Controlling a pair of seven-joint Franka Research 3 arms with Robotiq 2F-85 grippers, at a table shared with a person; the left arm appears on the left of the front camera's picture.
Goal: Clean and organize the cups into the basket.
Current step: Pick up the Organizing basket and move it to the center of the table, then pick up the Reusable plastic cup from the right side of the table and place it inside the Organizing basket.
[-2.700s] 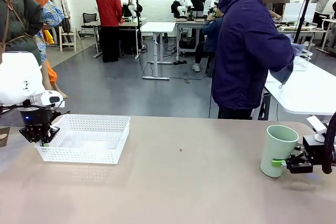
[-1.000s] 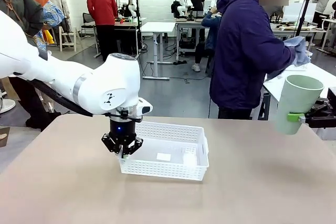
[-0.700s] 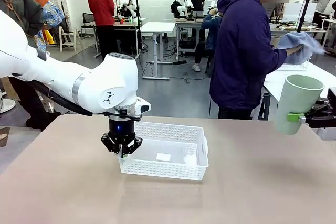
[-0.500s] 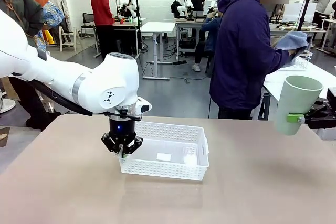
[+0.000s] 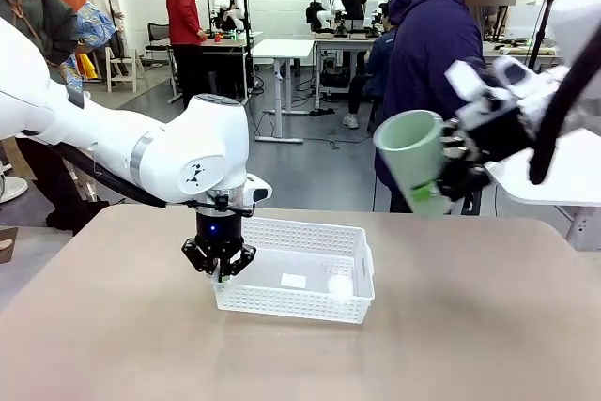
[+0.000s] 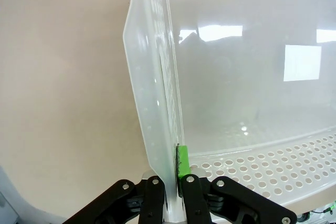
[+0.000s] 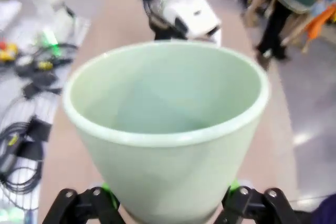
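A pale mint green cup (image 5: 414, 159) hangs tilted in the air above the table's right half, mouth turned up and to the left, with my right gripper (image 5: 449, 182) shut around its lower body. In the right wrist view the cup (image 7: 167, 124) sits between the two fingers, its inside empty. The white lattice basket (image 5: 297, 269) rests on the table at centre. My left gripper (image 5: 218, 265) is shut on the basket's left wall; the left wrist view shows the fingers pinching that wall (image 6: 157, 124) with a green pad inside. The basket holds nothing.
A person in a dark blue jacket (image 5: 427, 72) stands at the far table edge, right of centre, behind the raised cup. A white table (image 5: 554, 171) lies at the far right. Tan tabletop (image 5: 470, 326) spreads in front and to the right of the basket.
My right arm has swung the mint cup leftward from the far right edge and tipped it over the table's right half. The basket and left gripper have moved rightward from the table's left end to the centre.
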